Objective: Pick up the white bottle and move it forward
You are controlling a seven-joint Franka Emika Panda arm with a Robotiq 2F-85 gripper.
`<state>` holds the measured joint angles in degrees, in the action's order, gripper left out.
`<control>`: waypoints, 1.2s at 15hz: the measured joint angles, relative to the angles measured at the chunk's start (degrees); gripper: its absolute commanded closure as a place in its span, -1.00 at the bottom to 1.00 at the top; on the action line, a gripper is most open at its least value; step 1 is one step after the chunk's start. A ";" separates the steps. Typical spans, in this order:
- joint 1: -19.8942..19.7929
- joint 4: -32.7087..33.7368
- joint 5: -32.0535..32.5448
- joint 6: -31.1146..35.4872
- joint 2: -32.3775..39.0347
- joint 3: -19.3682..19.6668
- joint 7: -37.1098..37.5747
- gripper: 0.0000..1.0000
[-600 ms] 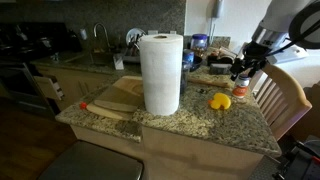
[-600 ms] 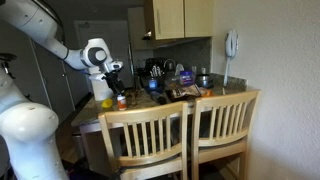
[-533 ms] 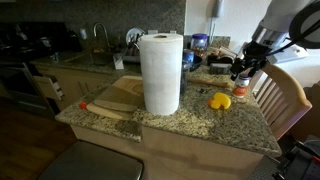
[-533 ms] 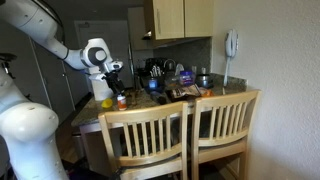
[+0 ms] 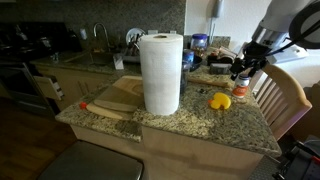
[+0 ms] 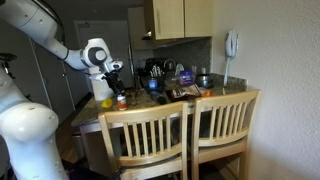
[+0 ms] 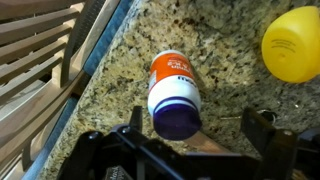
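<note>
The white bottle (image 7: 174, 92) has an orange label and a dark blue cap. It stands on the granite counter (image 7: 220, 40), seen from above in the wrist view. My gripper (image 7: 200, 128) is open and hovers over it, with the bottle close to the left finger and not touching either finger. In both exterior views the gripper (image 5: 241, 72) (image 6: 115, 84) hangs just above the counter near the chair-side edge, with the bottle (image 5: 239, 91) small and partly hidden below it.
A yellow rubber duck (image 7: 293, 43) (image 5: 219, 101) lies beside the bottle. A tall paper towel roll (image 5: 161, 73) and a wooden cutting board (image 5: 112, 100) stand mid-counter. Wooden chairs (image 6: 185, 135) (image 7: 40, 50) line the counter edge. Clutter sits at the back (image 5: 205, 62).
</note>
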<state>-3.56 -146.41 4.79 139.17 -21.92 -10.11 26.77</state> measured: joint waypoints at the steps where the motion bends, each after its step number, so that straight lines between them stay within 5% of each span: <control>1: -0.75 0.00 2.75 0.19 0.02 -0.27 3.99 -1.00; 4: -2.99 -0.04 6.84 0.22 0.29 -1.12 10.99 -1.00; 18: -1.55 0.00 3.62 -0.75 0.90 0.27 9.44 -1.00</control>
<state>-5.11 -146.41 8.42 138.42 -21.02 -9.83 36.21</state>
